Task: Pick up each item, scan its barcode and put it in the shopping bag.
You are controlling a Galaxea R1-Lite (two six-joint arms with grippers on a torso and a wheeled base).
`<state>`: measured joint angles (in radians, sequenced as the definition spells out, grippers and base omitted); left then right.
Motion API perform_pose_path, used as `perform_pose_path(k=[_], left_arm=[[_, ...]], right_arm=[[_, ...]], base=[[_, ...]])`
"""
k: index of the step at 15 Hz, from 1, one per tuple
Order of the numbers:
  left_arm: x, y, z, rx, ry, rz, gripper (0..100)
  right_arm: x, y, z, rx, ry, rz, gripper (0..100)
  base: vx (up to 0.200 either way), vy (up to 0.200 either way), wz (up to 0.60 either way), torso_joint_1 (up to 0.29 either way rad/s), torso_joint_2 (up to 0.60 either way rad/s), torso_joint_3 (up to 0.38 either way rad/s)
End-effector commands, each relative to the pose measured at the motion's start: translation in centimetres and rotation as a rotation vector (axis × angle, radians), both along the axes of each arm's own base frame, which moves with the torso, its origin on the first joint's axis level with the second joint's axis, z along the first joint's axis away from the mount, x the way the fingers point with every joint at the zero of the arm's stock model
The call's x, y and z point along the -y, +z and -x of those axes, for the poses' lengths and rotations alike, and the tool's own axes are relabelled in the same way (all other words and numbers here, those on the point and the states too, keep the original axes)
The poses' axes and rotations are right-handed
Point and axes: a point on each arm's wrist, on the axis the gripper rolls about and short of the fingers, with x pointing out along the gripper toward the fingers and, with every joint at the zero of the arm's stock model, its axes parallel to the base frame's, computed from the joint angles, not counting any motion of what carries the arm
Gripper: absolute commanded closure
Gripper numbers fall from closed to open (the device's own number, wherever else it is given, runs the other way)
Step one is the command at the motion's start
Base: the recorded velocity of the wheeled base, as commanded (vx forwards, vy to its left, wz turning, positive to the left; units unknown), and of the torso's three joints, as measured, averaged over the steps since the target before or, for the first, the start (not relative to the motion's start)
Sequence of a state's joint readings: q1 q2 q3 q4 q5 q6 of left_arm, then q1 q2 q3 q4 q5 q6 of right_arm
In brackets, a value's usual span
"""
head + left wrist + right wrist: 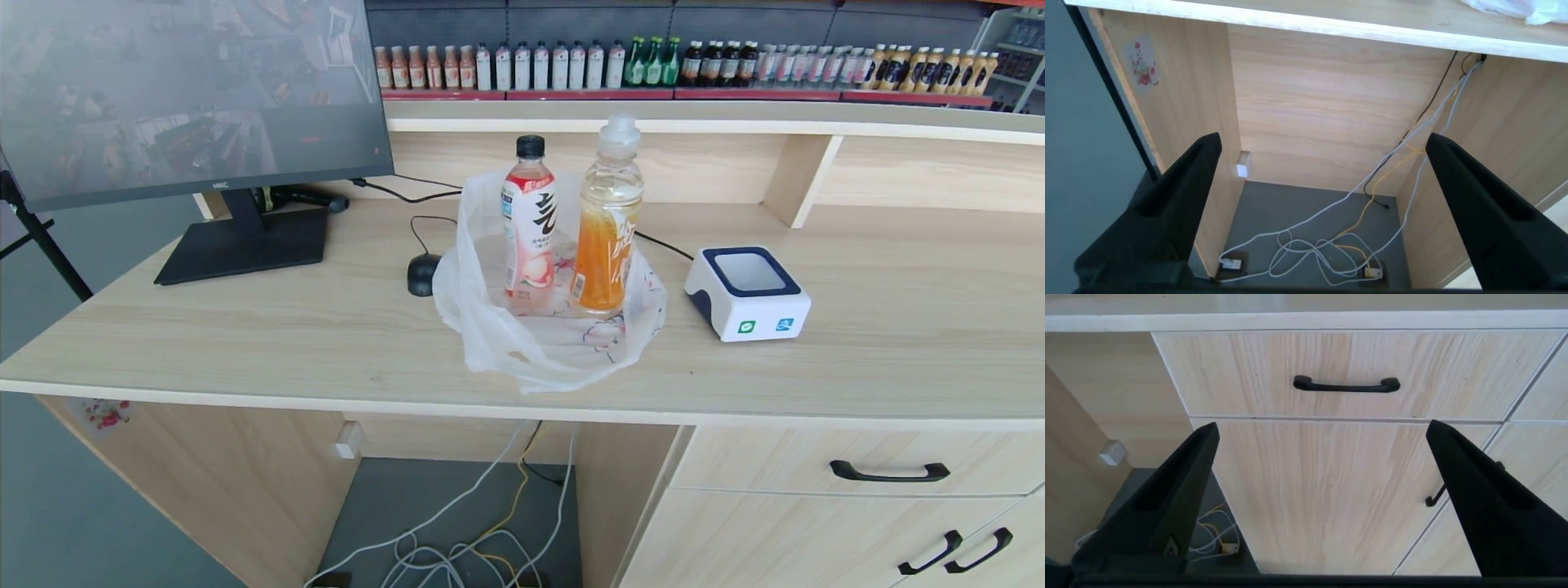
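At mid-desk: shopping bag (547, 347), thin white plastic, mouth slumped open, sitting on the pale wooden desk (245, 335).

Inside the bag's mouth, two bottles, both upright:
- pink bottle (528, 233), black cap, toward the bag's left side.
- orange bottle (608, 220), clear cap, toward the bag's right side.
- The two stand just beside each other. They may be touching low down, but the plastic film blurs it and I cannot tell.

Right of the bag, near but apart: barcode scanner (747, 294), a white box with a dark-rimmed window facing up.

Left of the bag, just beside it: black mouse (423, 273), its cord running back.

Farther left and behind the bag: monitor (188, 90) on a black stand.

Well behind the bag: a shelf (686, 94) lined with drinks.

Below the bag, under the desk edge: left gripper (1319, 212), fingers spread wide and empty. It faces the knee space, where loose cables (1323, 245) lie on the floor.

Below and right of the bag: right gripper (1319, 506), fingers likewise spread and empty. It faces a drawer front with a black handle (1346, 384).
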<state>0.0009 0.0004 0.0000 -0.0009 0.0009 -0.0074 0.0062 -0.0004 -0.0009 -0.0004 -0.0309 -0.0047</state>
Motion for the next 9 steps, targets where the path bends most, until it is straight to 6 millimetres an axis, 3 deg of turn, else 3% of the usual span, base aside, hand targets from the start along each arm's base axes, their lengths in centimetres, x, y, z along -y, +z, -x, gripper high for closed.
perform_pose_path(k=[1,9], left_arm=[[0.00,0.01,0.00,0.001,0.000,0.002,0],[0.00,0.01,0.00,0.001,0.003,0.002,0]], right_arm=[[0.00,0.02,0.00,0.000,0.002,-0.002,0],[0.00,0.02,0.00,0.000,0.002,-0.005,0]], base=[[0.000,-0.200,0.00,0.017,0.01,0.002],[0.000,-0.200,0.00,0.002,0.00,0.003]])
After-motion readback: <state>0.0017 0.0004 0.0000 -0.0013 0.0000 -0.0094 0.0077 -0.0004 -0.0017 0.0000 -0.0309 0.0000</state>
